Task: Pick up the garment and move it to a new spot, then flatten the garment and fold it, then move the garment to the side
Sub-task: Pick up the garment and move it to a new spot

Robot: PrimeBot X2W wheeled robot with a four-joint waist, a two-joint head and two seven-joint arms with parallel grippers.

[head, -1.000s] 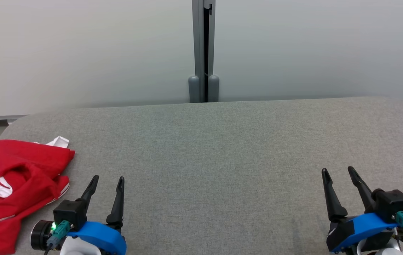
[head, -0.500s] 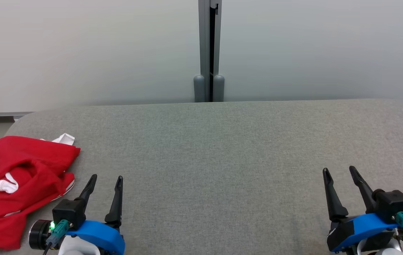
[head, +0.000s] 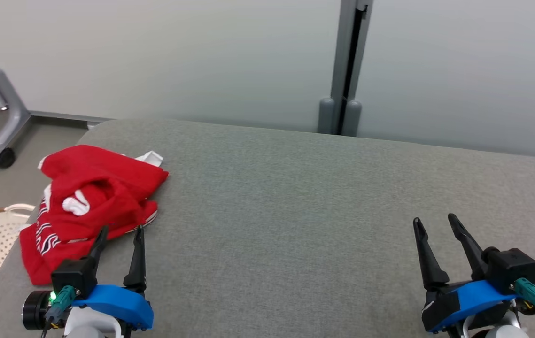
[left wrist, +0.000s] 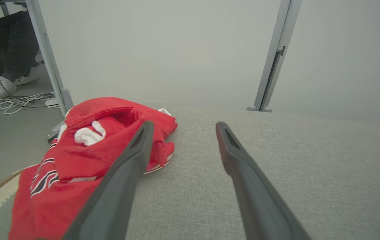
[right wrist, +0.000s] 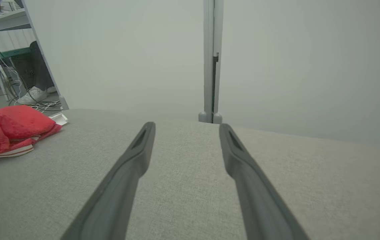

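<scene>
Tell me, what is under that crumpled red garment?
The crumpled red cloth garment lies on the grey fabric-covered table, at its left end. Anything beneath its folds is hidden.

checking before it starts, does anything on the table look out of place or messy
The red garment with white trim lies crumpled in a heap at the left end of the grey fabric-covered table, reaching its edge. Nothing looks spilled or damaged.
</scene>
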